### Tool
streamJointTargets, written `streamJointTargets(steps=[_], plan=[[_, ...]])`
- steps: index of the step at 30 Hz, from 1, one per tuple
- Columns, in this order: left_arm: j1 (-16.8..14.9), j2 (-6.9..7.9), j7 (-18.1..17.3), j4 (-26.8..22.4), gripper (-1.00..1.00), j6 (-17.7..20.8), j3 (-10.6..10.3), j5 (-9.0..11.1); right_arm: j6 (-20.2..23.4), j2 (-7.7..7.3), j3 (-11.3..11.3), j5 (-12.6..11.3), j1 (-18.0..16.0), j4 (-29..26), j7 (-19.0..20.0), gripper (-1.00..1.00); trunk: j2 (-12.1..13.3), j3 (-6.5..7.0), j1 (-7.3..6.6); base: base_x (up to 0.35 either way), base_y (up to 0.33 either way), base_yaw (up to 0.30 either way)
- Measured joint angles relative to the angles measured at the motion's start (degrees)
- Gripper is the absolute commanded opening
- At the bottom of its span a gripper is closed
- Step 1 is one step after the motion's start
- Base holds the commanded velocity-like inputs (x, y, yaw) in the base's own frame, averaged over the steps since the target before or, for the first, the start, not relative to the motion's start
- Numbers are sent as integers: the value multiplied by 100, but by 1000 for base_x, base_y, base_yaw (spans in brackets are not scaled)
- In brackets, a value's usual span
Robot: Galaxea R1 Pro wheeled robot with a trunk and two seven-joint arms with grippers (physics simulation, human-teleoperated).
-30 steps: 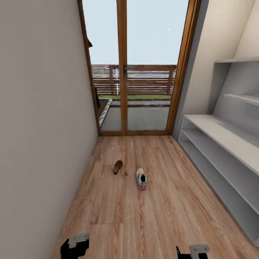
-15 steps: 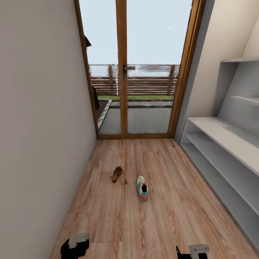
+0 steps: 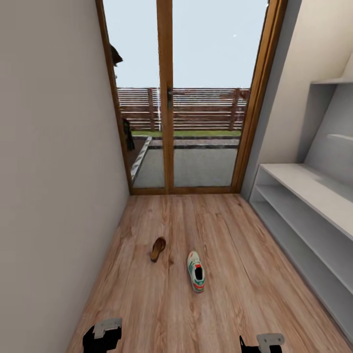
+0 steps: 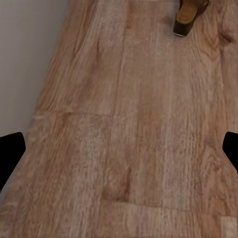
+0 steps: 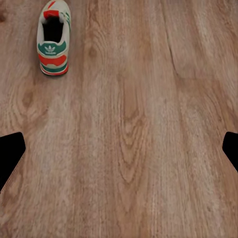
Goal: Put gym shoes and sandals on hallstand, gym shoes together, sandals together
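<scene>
- The corridor floor point(image 3: 220, 304), light brown planks with grain and knots, ran from the robot to a glazed door point(image 3: 191, 93) in a wooden frame at the far end; a slatted fence point(image 3: 196, 110) and a paved yard lay beyond the glass.
- A plain pale wall point(image 3: 49, 171) closed the left side of the corridor.
- The hallstand point(image 3: 314, 215), a low pale-grey bench with two open shelf levels and a grey back panel, lined the right side; no shoe was visible on the part in view.
- One gym shoe point(image 3: 196, 271) lay on the floor near the middle of the corridor, heel toward the robot, with its green stripes and red-orange heel mark plain in the right wrist view point(image 5: 53, 37).
- One sandal point(image 3: 158, 248) lay on the floor just left of the gym shoe and a little farther away, apart from it; its brown heel end also appeared in the left wrist view point(image 4: 189, 17).
- The left gripper point(image 3: 102, 336) hung low over the floor at the near left, its fingers point(image 4: 10, 153) spread wide apart with nothing between them.
- The right gripper point(image 3: 262, 343) hung at the near right, its fingers point(image 5: 10, 151) likewise wide apart and empty.
</scene>
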Motion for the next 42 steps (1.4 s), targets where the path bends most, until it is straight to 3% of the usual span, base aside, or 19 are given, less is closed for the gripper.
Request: streamJointTargets(steps=[17, 42], plan=[[0, -9, 0, -2, 100, 4, 0, 0, 0, 9, 4, -5, 0, -18, 0, 100, 0, 0, 1, 319, 0, 0], [0, -16, 0, -9, 100, 5, 0, 0, 0, 9, 5, -5, 0, -19, 0, 100, 0, 0, 2, 48, 0, 0]])
